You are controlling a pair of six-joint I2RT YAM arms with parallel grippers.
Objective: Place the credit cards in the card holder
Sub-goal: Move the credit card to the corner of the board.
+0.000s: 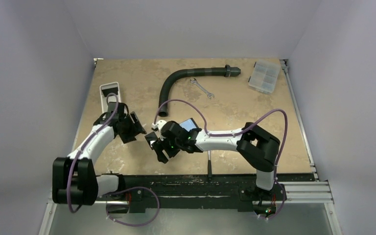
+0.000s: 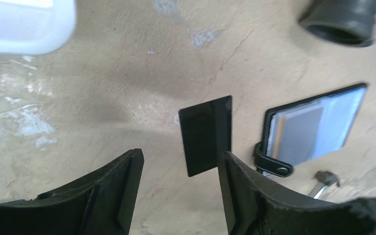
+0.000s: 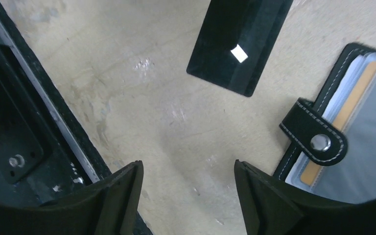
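Note:
One black credit card (image 2: 206, 134) lies flat on the table; its near corner is hidden behind the right finger of my left gripper (image 2: 181, 159), which is open and empty just short of it. The card also shows in the right wrist view (image 3: 240, 44), ahead of my right gripper (image 3: 186, 169), which is open and empty over bare table. The black card holder (image 2: 316, 127) lies open, its glossy pockets up and its snap strap (image 3: 318, 139) towards the card. In the top view the holder (image 1: 190, 123) is partly hidden by the right arm. No other card shows.
A white tray (image 1: 110, 93) stands behind the left gripper (image 1: 132, 127). A black curved hose (image 1: 176, 83), a wrench (image 1: 201, 88) and a clear compartment box (image 1: 264, 77) lie at the back. A hammer (image 1: 209, 164) lies near the front rail, beside the right gripper (image 1: 159, 147).

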